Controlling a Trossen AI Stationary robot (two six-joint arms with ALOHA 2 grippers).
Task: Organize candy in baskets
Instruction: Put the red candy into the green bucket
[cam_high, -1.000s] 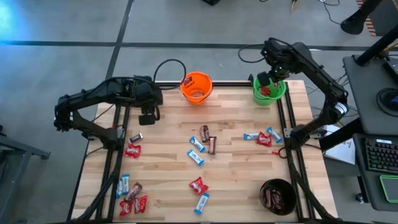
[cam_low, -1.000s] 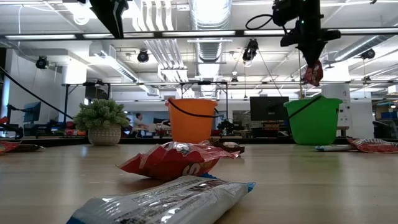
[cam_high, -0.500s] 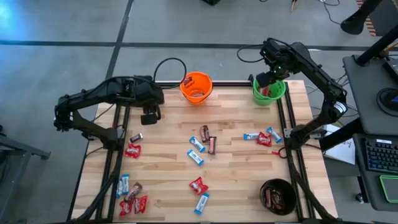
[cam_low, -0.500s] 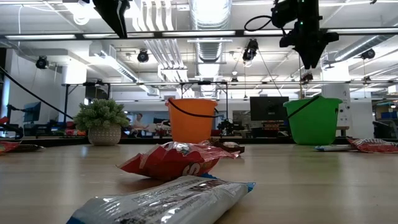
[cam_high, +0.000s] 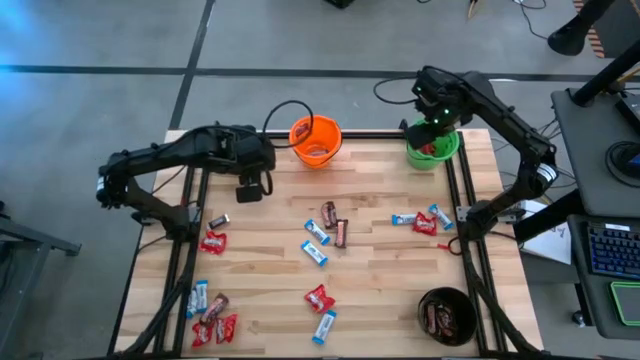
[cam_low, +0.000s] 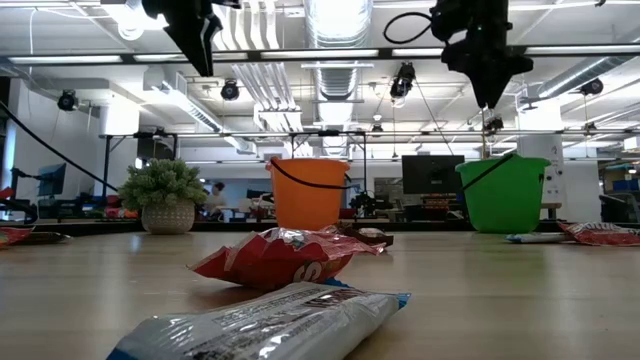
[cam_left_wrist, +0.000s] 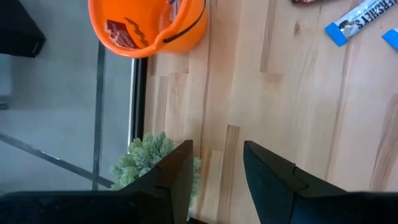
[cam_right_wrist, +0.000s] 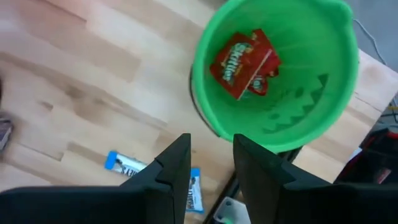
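Hovering empty and narrowly parted over the green basket (cam_right_wrist: 280, 74), right pincer (cam_right_wrist: 211, 163) risks clipping its rim when leaving.

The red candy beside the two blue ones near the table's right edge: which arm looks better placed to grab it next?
Probably the right. The right gripper hangs open and empty over the green basket, on the red candy's side. The left gripper is across the table, near the orange basket.

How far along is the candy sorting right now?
Early. Red candy lies in the green basket, some in the black basket and orange basket. Both hands are empty: right hand above the green basket, left hand over the table. Most bars remain scattered.
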